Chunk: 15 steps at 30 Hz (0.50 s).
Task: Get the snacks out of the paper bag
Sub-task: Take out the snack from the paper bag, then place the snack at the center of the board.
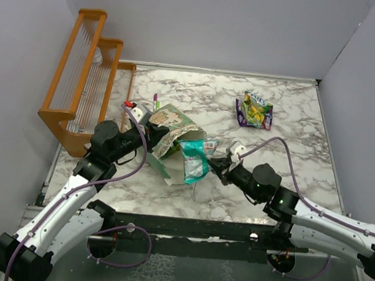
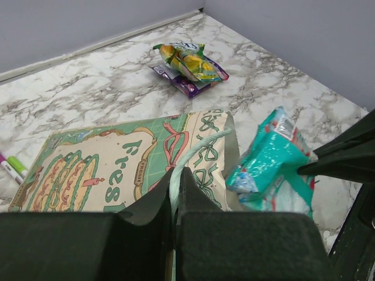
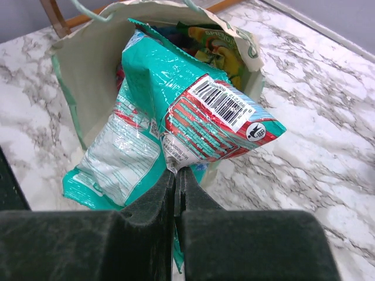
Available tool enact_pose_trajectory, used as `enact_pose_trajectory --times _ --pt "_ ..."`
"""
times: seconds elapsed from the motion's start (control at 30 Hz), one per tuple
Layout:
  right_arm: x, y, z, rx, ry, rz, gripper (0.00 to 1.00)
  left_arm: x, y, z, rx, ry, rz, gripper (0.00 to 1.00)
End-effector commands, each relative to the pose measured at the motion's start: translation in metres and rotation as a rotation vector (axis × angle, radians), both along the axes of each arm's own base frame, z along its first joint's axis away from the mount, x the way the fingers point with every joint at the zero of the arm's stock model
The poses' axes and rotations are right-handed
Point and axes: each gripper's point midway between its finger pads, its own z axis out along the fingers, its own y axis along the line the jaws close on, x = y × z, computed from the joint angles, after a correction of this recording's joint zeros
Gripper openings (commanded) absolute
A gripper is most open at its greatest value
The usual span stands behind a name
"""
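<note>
We record left gripper (image 2: 174,178) clamped on the handle (image 2: 196,146) of the paper bag (image 2: 105,170), right gripper (image 3: 176,175) pinching teal packet (image 3: 193,111) at bag mouth, loose packets (image 1: 254,111) near table's (image 1: 299,151) far edge.

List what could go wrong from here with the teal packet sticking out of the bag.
1. The right gripper pinches only a thin edge of the teal packet, so it may slip free.
2. The left gripper seems to hold the paper bag by its string handle alone, so the bag could drag along or tear.
</note>
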Motion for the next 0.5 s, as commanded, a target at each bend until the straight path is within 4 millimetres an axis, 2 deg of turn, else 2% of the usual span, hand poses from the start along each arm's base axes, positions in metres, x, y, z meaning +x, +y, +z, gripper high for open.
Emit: enact_pose_trajectory --times 0.0,0.1,0.23,0.33,0.47 --pt "-0.013 -0.028 0.005 -0.065 -0.017 -0.003 0.01 0.006 0.011 0.019 -0.029 -0.037 0.075 0.0" --pt "-0.008 -0.048 0.033 -0.014 -0.049 -0.09 0.01 0.008 0.015 0.018 -0.03 -0.03 0.104 0.0" --pt "0.016 -0.089 0.075 0.075 -0.108 -0.347 0.01 0.009 0.016 0.018 -0.026 -0.034 0.108 0.0" --pt "0.033 -0.117 0.097 0.078 -0.207 -0.528 0.01 0.008 0.017 0.019 -0.026 -0.035 0.107 0.0" --pt "0.052 -0.141 0.126 0.025 -0.353 -0.733 0.01 0.007 0.018 0.019 -0.027 -0.037 0.112 0.0"
